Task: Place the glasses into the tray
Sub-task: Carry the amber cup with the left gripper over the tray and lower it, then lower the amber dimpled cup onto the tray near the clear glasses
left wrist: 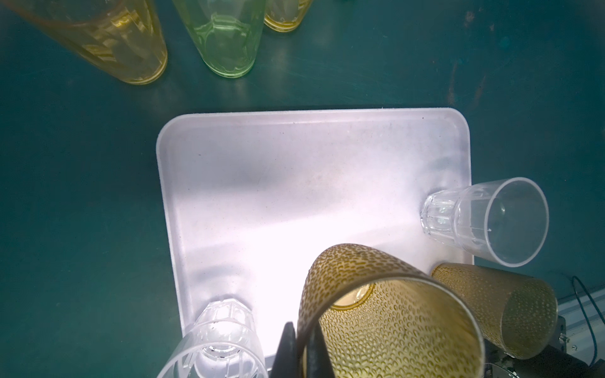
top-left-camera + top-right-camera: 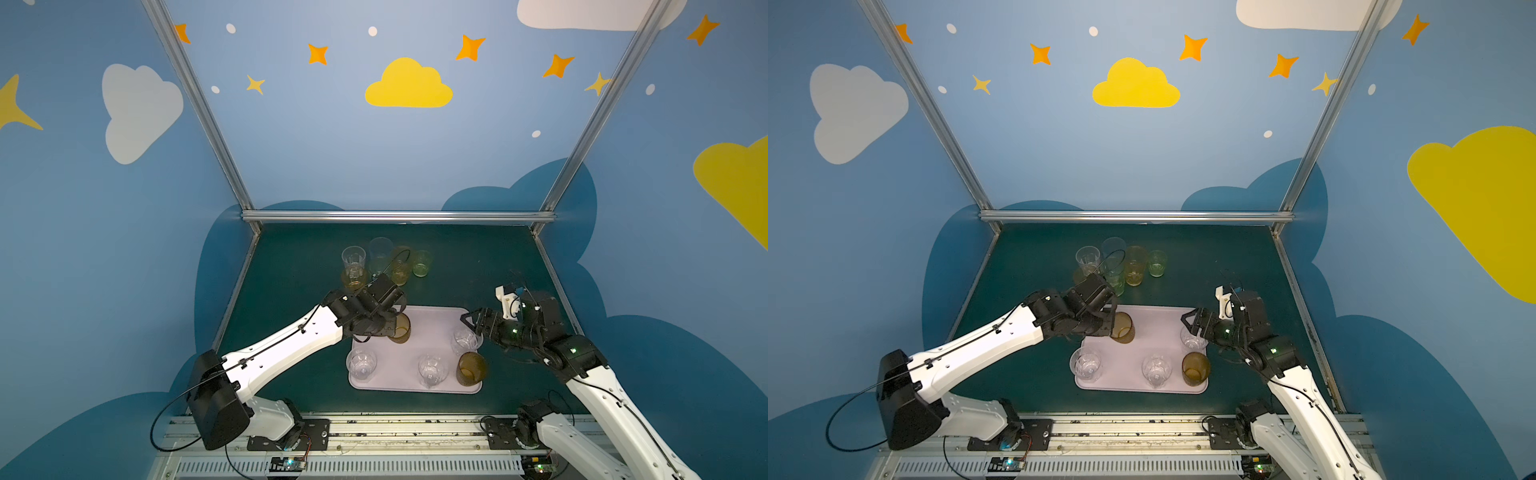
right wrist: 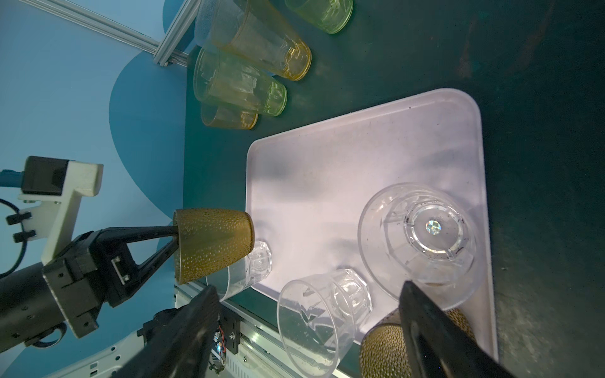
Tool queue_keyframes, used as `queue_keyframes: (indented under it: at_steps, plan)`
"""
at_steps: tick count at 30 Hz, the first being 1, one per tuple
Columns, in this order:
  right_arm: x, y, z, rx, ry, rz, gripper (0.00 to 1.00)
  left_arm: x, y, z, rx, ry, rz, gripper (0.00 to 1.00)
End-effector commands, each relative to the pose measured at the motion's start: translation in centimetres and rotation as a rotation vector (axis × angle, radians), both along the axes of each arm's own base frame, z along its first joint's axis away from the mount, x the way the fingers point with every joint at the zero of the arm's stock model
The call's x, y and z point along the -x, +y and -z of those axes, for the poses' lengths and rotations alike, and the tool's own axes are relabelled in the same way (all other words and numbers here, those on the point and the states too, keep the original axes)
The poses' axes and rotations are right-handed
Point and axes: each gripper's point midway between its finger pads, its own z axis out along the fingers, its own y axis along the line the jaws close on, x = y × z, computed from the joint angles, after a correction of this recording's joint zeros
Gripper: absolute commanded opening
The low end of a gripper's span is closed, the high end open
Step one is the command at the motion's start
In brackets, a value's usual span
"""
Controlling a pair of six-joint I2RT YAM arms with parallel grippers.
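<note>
Pinching brown glass (image 2: 401,328) rim | left tool (image 3: 173,236) | over tray (image 2: 432,326), far-left corner

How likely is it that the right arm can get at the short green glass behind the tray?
Probably yes. The right gripper is open and empty over the right side of the tray; the short green glass is the rightmost one behind it, with only bare table between.

One tray (image 2: 395,368). On the tray: three clear glasses (image 2: 432,370) and one brown glass (image 2: 471,369). At the tray's far left corner: a second brown glass (image 2: 402,329). Beyond the tray, six: one clear glass (image 2: 353,258), one blue glass (image 2: 380,248), two amber glasses (image 2: 1136,266), two green glasses (image 2: 1157,264). Eleven in all.
</note>
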Motion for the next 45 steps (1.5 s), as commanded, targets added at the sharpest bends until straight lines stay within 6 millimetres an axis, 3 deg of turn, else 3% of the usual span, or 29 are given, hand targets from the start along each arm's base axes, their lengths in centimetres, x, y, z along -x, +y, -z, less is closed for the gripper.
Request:
queue_keyframes:
  at_steps: [1, 22, 36, 45]
  plan:
    - [0.2, -0.2, 0.3, 0.001, 0.006, 0.009, 0.85, 0.6, -0.3, 0.9, -0.013, 0.02, 0.006, 0.04]
    - [0.4, -0.6, 0.6, 0.003, 0.014, 0.024, 0.85, 4.0, -1.4, 4.7, -0.066, 0.112, 0.058, 0.04]
    - [0.5, -0.7, 0.7, 0.0, 0.019, 0.033, 0.85, 5.1, -4.3, 6.0, -0.08, 0.139, 0.125, 0.04]
    - [0.7, -0.8, 1.0, 0.005, 0.027, 0.036, 0.85, 5.8, -4.4, 7.0, -0.128, 0.164, 0.143, 0.04]
